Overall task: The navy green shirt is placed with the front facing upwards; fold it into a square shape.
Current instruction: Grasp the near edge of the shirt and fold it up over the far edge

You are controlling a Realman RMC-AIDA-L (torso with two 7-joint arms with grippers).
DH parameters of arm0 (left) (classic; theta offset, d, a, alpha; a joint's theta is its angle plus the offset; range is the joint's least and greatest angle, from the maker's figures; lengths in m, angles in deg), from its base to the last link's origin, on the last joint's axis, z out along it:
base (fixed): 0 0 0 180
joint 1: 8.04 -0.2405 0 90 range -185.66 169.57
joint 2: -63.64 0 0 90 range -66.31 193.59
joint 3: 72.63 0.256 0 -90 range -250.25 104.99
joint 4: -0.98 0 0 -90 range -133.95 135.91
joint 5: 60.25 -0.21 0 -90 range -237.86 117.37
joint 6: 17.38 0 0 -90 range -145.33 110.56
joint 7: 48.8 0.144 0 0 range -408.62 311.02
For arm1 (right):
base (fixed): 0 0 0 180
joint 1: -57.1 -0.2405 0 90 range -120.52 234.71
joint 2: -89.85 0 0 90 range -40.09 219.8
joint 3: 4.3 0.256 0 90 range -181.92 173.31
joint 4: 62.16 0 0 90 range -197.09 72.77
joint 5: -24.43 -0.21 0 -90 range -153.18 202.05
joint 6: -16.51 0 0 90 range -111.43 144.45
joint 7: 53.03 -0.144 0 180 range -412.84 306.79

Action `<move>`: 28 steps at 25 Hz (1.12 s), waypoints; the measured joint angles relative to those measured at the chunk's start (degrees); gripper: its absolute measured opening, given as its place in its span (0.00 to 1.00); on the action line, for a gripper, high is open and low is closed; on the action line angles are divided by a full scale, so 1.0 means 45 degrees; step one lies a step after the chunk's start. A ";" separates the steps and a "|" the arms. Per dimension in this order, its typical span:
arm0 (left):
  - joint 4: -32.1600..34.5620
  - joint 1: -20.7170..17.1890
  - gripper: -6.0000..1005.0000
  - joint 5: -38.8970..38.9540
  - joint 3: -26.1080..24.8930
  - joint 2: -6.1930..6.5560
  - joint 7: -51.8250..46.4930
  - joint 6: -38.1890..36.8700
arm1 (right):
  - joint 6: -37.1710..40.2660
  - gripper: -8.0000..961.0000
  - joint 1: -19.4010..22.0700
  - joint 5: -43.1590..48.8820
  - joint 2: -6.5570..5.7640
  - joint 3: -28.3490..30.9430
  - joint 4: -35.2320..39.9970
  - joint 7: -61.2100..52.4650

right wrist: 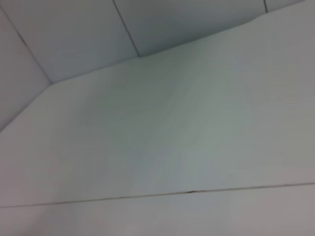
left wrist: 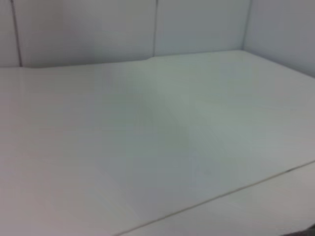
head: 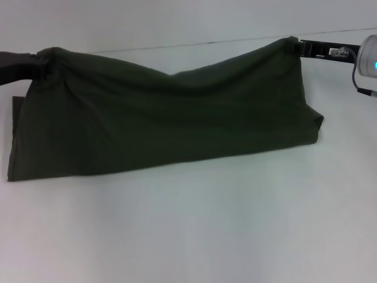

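The large dark olive-green cotton shirt (head: 165, 121) is seen in the head view stretched across a plain white table (head: 194, 230), held up by its two far corners. The left corner is gripped by the left gripper (head: 40, 65), a dark shape entering from the left edge, its fingers closed on the bunched cloth. The right corner is pinched by the right gripper (head: 296, 47), a slim black finger assembly reaching in from the right, likewise closed on the fabric. Between the two grips the upper edge sags in a shallow curve (lowest near the middle). The lower part of the shirt rests on the table, its near edge running in a slightly slanted line from lower left to higher right. Only plain green cloth is shown; no lettering is visible. A second layer of cloth is seen protruding at the left end beneath the lifted one. In both wrist views only the bare white table surface and pale wall panels are shown.
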 joint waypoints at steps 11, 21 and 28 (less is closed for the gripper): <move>-0.0144 -0.0161 0.19 0.0037 0.1731 -0.1204 0.0101 0.4702 | -0.1119 0.14 -0.0213 0.0001 0.0273 -0.0244 -0.0309 0.0257; -0.0630 -0.0228 0.21 0.0210 0.2769 -0.1345 0.0031 0.6270 | -0.1871 0.31 -0.0335 -0.0022 0.0637 -0.0311 -0.0318 0.0945; -0.0640 -0.0341 0.62 0.0408 0.2744 -0.1381 -0.0059 0.7722 | -0.2114 0.54 -0.0202 -0.1011 0.0710 -0.0312 -0.0319 0.1615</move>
